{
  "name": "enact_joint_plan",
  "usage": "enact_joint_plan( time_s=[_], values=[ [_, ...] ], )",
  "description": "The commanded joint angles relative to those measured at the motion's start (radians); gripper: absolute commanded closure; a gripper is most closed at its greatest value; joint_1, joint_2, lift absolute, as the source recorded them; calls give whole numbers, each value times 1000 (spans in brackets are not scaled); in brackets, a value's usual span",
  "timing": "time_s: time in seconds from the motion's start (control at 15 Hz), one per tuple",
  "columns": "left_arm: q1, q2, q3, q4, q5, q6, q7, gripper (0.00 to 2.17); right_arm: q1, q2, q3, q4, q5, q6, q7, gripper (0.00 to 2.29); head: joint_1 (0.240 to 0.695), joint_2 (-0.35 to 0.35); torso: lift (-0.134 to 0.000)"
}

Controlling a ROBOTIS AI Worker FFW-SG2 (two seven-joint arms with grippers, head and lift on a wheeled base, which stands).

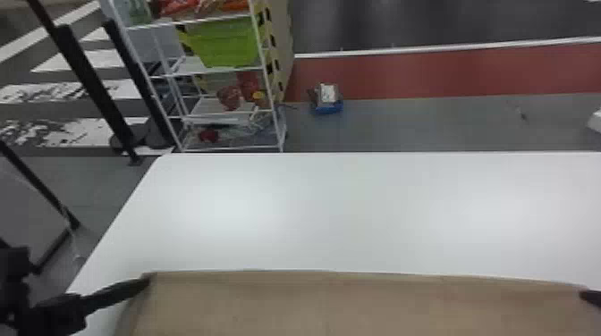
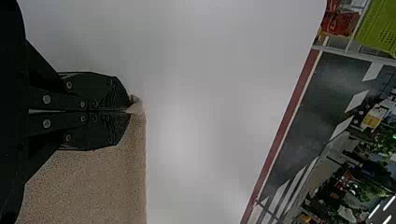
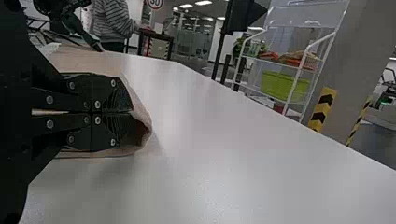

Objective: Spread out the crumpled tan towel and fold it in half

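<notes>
The tan towel (image 1: 340, 304) is stretched wide along the table's near side, its far edge nearly straight. At that edge's left corner is my left gripper (image 1: 147, 280); at its right corner, by the frame's side, is my right gripper (image 1: 585, 295). In the left wrist view the left gripper (image 2: 128, 112) is shut on a corner of the towel (image 2: 93, 182), a small tuft poking past the tips. The right wrist view has the right gripper (image 3: 133, 113) shut on the towel (image 3: 145, 126), whose cloth bulges around the fingertips.
The white table (image 1: 340, 210) extends beyond the towel's far edge. Past it stand a white wire shelf (image 1: 223, 109) holding a green basket (image 1: 223, 42), and black posts (image 1: 89, 85) at the left. A small blue item (image 1: 328, 100) lies on the floor.
</notes>
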Motion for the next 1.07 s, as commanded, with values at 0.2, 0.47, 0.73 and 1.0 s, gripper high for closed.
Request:
enact_joint_plan(
  time_s=[0.2, 0.47, 0.73, 1.0],
  values=[
    [0, -3, 5, -2, 1, 0, 1, 1359, -49, -14, -46, 68, -96, 83, 1, 1463, 695, 195, -124],
    [0, -3, -1, 3, 1, 0, 11, 1355, -55, -17, 6, 103, -57, 31, -25, 1457, 695, 184, -124],
    [0, -9, -4, 3, 0, -19, 17, 1102, -57, -11, 51, 91, 12, -6, -54, 1399, 695, 194, -124],
    [3, -12, 10, 0, 4, -19, 21, 778, -52, -9, 3, 38, 15, 46, -54, 836, 695, 199, -124]
  ],
)
